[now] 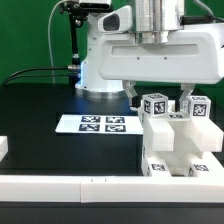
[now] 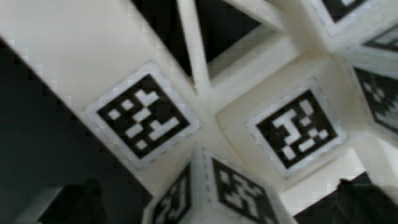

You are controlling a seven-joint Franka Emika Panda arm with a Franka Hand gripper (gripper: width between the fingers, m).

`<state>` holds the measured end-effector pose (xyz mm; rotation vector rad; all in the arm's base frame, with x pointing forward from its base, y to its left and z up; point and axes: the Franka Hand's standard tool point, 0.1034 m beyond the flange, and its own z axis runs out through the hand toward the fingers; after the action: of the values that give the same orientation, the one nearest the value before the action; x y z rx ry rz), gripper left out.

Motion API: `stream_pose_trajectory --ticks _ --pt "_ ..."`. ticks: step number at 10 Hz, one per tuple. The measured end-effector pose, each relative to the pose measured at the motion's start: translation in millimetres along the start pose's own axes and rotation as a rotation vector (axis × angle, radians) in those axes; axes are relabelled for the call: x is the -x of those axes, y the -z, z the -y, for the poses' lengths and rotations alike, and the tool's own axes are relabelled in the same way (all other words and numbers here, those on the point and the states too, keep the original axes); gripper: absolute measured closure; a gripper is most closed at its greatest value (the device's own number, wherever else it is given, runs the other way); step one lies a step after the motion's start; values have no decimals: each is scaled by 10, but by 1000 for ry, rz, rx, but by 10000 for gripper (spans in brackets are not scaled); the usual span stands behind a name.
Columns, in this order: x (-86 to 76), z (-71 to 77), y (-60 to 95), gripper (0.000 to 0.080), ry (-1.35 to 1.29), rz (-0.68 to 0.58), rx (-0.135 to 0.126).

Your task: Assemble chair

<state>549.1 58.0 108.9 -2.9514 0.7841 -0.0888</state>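
Chair [image 1: 172, 140] part-built at the exterior view's right on the black counter [image 1: 40, 110]. Claw [image 1: 160, 97] directly above it, open. Risk judged: slightly misaligned descent could tip the stacked blocks.

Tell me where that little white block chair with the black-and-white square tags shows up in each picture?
Exterior view: the small white plastic block chair stands at the lower part of the exterior view's right, just under the end effector.
Wrist view: the chair fills nearly the whole picture, seen close up.
Shared landmark: the square black-and-white tags on its blocks.
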Motion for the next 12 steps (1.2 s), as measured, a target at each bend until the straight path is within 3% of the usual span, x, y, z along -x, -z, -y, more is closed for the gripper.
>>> stream_pose_trajectory --ticks 2,5,7,12 --pt "-32 18 13 150 311 -23 6" --pt "-26 20 9 150 193 -20 2" --pt "-30 5 7 408 78 -19 1" --pt "-20 -7 7 407 -630 -3 7"
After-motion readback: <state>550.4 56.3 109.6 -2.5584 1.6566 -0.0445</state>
